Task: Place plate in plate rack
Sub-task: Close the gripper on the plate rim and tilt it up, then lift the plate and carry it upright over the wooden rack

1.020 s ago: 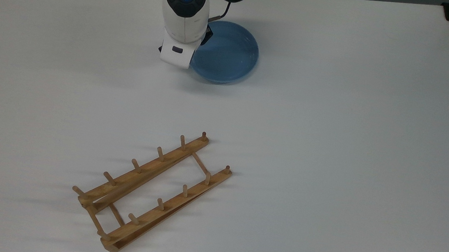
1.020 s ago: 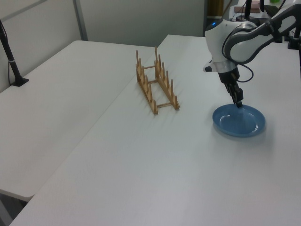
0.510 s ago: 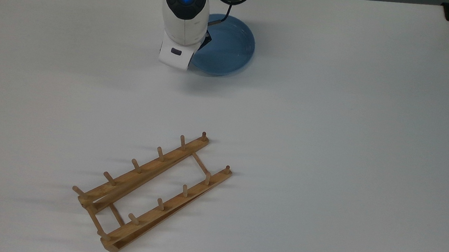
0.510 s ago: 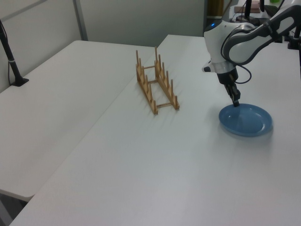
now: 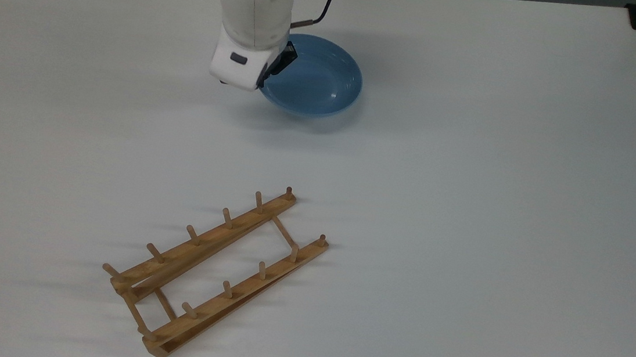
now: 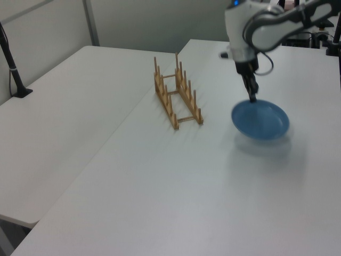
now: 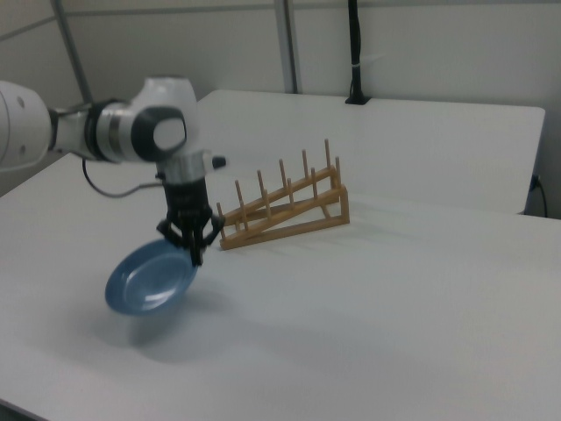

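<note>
Plate, one only, hangs clear of the white table in the right view, tilted with its hollow turned toward that camera and a soft shadow on the tabletop beneath it. The gripper has its jaws clamped together on the rim at the edge nearest the rack, so the whole dish cantilevers out from that single pinch. It looks rigid and light, but the glaze is glossy, so I judge it slippery at the rim and liable to swing or slide in the fingers if the arm moves sharply; if it is ceramic, a drop from here could chip it. The raised rim is the sensible place to hold, since the shallow bowl offers nothing else for two fingers, and a grip on the edge leaves the opposite edge free to go down between pegs.

Beyond it stands one plate rack, empty and well apart from the dish. In the top view the plate rack lies diagonally toward the bottom of the top view, with two rails and six pegs on each, twelve pegs in all. The plate sits near the top of the top view beside the gripper. In the left view the plate hangs to the right of the plate rack, under the gripper. One arm, one gripper
</note>
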Tool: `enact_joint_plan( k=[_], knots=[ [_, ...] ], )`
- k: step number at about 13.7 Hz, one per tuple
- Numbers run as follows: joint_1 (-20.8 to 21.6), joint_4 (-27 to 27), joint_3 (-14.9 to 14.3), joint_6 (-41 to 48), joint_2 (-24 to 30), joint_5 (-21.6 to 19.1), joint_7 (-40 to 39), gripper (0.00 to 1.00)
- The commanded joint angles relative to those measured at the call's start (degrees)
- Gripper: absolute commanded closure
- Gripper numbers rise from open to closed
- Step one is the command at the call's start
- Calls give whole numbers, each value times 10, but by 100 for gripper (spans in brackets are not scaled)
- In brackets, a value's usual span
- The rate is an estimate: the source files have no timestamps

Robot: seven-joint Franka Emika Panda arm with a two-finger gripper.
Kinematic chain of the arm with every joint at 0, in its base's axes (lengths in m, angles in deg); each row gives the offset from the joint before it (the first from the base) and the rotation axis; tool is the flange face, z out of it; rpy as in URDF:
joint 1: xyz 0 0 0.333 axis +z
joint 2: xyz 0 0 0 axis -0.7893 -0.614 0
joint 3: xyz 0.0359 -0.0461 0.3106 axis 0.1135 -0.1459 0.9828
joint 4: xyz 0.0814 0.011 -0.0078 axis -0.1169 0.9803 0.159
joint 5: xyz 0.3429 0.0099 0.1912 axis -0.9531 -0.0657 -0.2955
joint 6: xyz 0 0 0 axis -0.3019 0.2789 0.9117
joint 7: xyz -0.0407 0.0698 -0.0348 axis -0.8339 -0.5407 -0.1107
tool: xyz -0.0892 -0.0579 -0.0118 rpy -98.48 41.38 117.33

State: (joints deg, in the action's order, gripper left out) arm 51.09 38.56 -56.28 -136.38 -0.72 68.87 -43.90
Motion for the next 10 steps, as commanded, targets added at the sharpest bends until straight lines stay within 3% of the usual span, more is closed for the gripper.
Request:
enact_joint_plan(
  k=[1, 3, 7, 10],
  knots=[
    [7, -92, 2, 43, -4, 1, 40, 100],
    [7, -125, 3, 41, -5, -4, 65, 100],
    [6, -214, 2, 9, -11, 0, 214, 100],
    [6, -223, 0, -63, -11, 28, 325, 100]
  ],
)
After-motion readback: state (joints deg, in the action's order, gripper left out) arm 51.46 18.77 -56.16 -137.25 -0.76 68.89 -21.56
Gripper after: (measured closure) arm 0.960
